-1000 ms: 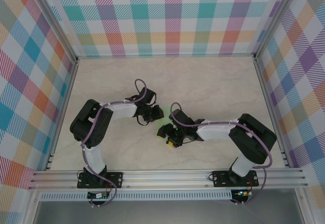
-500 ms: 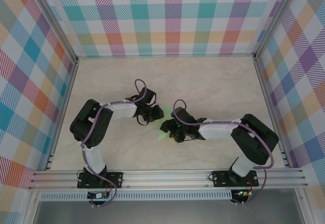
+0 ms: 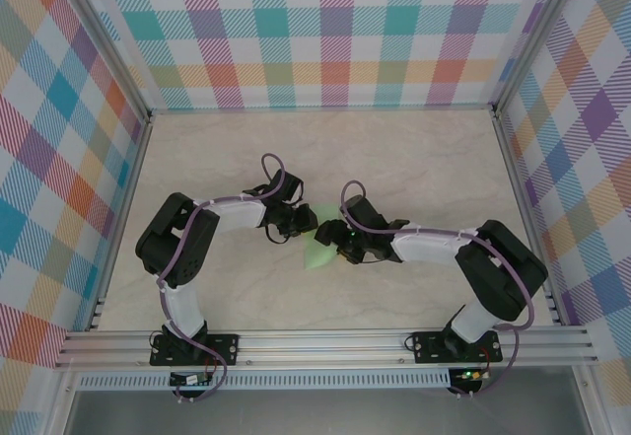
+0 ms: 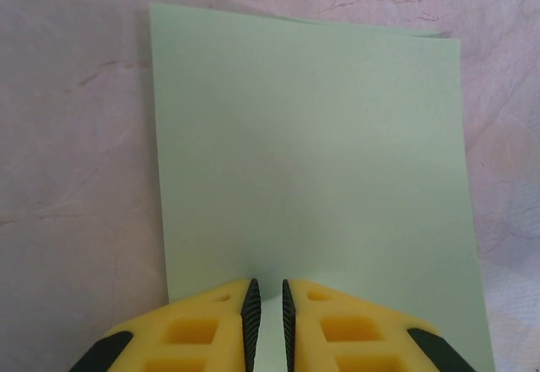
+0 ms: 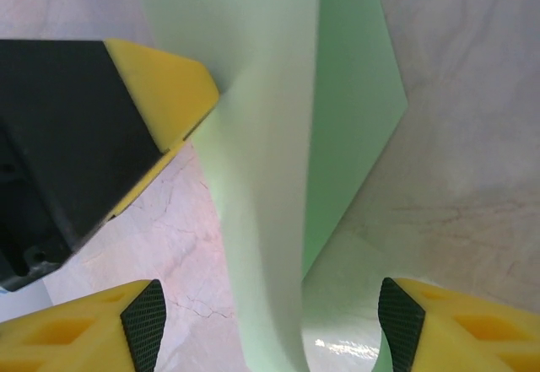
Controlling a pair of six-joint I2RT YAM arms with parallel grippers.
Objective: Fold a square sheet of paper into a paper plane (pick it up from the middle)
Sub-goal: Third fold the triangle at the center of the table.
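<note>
**Change noted.** In the top view the right tool (image 3: 335, 242) has travelled toward 1 o'clock across the counter (image 3: 424, 159). It now sits just beside the left tool (image 3: 300, 221); a second ago the two were already close. Its jaws have widened over the same interval. The sheet (image 3: 317, 255), mostly covered before, now shows as a pale green flap at 5 o'clock of the left tool. The left arm has not shifted.

**Implication (judgement).** The right tool is lining up for a fresh bite on the sheet, for a handover or the next crease. The work looks early, as no pointed dart shape is present.

**Left tool.** Nearly shut over the sheet. Its wrist view shows the fingers almost together at 6 o'clock with the sheet lying flat beneath them. A second layer peeps out along the far edge, so the sheet looks folded once.

**Right tool.** Released, fingers wide apart, holding nothing. In its wrist view the sheet hangs between the fingertips, apparently clear of both.

**Sheet location.** Mid-counter, between the two tools. Whether its lower edge rests on the counter cannot be told.
</note>
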